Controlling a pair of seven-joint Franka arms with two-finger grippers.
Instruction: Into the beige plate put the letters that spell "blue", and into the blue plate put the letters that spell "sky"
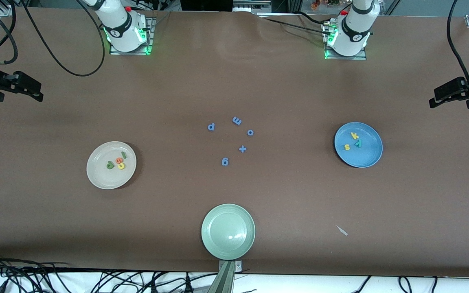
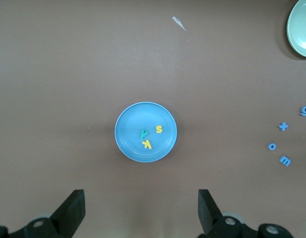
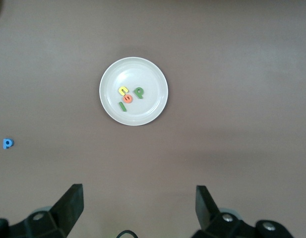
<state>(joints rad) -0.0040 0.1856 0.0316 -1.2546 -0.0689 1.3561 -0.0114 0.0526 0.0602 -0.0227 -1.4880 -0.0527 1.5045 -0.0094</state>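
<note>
Letters that spell "blue" (image 1: 116, 162) lie together in the beige plate (image 1: 98, 175), which sits toward the right arm's end of the tabletop (image 1: 55, 228); the right wrist view shows the green b, the thin green bar, the yellow u and the orange e all inside its rim. The right claw (image 3: 138, 210) hangs high over the tabletop with that plate below it, its two fingers spread wide and nothing between them. Between the two plates lie five all-blue pieces (image 1: 234, 140), among them a plus sign, loose on the tabletop, and the pale green plate (image 1: 228, 232) stands empty, nearer the front camera than they are. A small pale scrap (image 1: 342, 230) lies nearer the front camera than the blue plate. Toward the left arm's end, the blue plate (image 1: 367, 156) holds the letters that spell "sky" (image 1: 353, 141): yellow s, yellow k and teal y, all within the rim. The left claw (image 2: 140, 213) is raised over the tabletop looking down on that plate, fingers apart and empty. I judge both sorting steps done, since every named letter already lies in its plate. No further pick seems called for; both arms appear to wait, and the blue pieces should be left alone.
</note>
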